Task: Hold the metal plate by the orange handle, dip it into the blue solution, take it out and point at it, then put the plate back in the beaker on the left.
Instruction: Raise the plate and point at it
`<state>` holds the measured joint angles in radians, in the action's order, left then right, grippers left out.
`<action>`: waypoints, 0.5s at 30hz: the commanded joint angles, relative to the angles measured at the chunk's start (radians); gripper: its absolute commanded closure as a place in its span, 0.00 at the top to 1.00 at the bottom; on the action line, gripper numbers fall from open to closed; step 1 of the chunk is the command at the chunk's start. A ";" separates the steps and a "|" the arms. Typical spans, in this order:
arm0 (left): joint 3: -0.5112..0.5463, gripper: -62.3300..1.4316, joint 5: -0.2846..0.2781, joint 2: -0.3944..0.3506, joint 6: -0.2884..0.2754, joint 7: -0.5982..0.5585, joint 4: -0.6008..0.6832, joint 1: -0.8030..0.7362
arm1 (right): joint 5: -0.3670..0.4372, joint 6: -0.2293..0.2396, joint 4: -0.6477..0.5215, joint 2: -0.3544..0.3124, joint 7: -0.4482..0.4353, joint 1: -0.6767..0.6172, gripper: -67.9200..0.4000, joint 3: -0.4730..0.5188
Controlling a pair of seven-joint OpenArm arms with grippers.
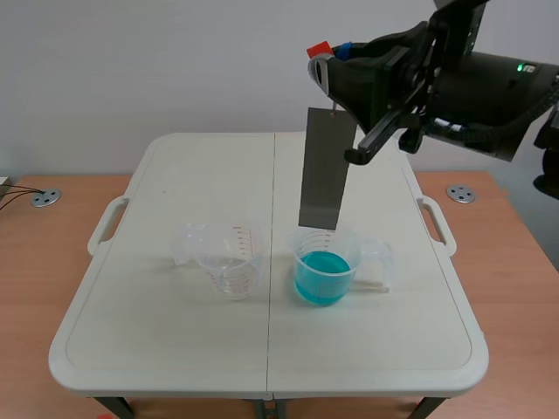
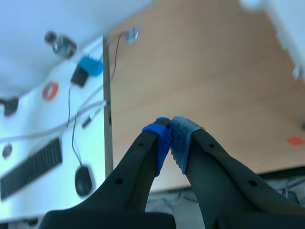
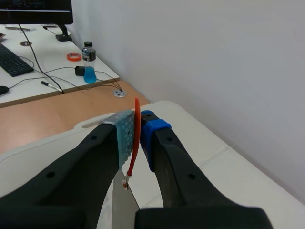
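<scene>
The grey metal plate (image 1: 327, 170) hangs upright from its orange handle (image 1: 320, 49), with my right gripper (image 1: 325, 61) shut on that handle high over the table. Its lower edge is just above the rim of the beaker of blue solution (image 1: 323, 266). A clear beaker (image 1: 229, 259) stands to the left of it. In the right wrist view the orange handle (image 3: 135, 138) is pinched between the pads, and the plate (image 3: 121, 207) drops away below. My left gripper (image 2: 170, 131) is shut on nothing over a wooden desk, out of the scene view.
Both beakers stand mid-way on a white folding table (image 1: 157, 332) set on a wooden desk (image 1: 515, 262). Round metal discs (image 1: 45, 197) (image 1: 460, 193) sit in the wood on either side. A side desk holds a keyboard (image 2: 31, 169), mouse (image 2: 84, 181) and cables.
</scene>
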<state>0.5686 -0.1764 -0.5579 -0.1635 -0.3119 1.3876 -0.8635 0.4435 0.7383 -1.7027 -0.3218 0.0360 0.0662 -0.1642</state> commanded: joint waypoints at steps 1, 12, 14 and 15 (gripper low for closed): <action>0.002 0.05 -0.023 -0.026 -0.026 -0.010 0.026 0.031 | 0.022 0.007 -0.026 -0.008 -0.010 0.011 0.02 0.009; -0.140 0.05 -0.013 -0.093 -0.384 0.097 0.053 0.358 | 0.040 0.007 -0.026 -0.008 0.018 0.011 0.02 0.009; -0.200 0.05 0.004 -0.093 -0.424 0.113 0.053 0.419 | 0.040 0.007 -0.026 -0.008 0.018 0.011 0.02 0.009; -0.230 0.05 0.015 -0.093 -0.449 0.123 0.053 0.450 | 0.040 0.007 -0.026 -0.008 0.018 0.011 0.02 0.009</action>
<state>0.3408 -0.1566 -0.6537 -0.6056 -0.1829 1.4414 -0.4263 0.4648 0.7383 -1.7031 -0.3218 0.0696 0.0662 -0.1581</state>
